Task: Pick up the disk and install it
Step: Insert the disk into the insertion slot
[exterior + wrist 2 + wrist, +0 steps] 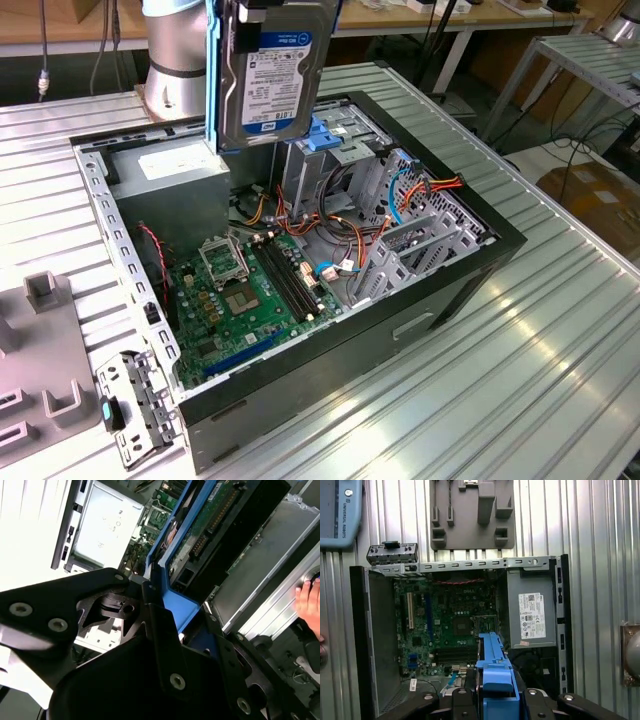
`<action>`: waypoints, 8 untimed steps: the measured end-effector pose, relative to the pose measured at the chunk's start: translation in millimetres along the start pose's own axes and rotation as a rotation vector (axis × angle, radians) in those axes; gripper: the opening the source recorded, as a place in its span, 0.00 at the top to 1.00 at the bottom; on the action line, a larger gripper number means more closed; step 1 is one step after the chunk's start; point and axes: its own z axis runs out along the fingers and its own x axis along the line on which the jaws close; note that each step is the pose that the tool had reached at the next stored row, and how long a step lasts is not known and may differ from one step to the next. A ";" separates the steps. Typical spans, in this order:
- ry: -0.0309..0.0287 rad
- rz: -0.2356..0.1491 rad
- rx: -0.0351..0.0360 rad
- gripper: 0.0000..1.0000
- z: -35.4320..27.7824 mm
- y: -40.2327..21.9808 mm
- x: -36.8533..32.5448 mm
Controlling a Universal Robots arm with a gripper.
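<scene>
The end effector (496, 700) is shut tight on the disk (270, 70) and holds it by its blue end. The disk hangs in the air, standing on its edge, over the back part of the open case (480, 260). It does not touch the case.

In the exterior view, a white and blue label (283, 80) with small print covers the disk's flat side. A blue rail (211, 80) runs down one edge.

In the case, a grey power box (530, 582) has a white sticker (532, 615) with print and little marks. Next to it lies the green main board (240, 300). Orange and red wires (340, 225) twist below the disk. A metal cage (400, 230) stands close by, with a blue latch (322, 135) near it.

The case sits on a ridged metal surface (520, 380). A grey holder (470, 515) lies on it, just beside the case. In the second wrist view, a person's hand (307, 602) is near the outside of the case.
</scene>
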 end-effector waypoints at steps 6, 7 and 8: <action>0.0000 0.000 0.0000 0.63 0.1 -3.0 2.5; 0.0000 0.000 0.0000 0.63 0.1 -3.2 3.1; 0.0000 0.000 0.0000 0.63 0.1 -3.4 3.5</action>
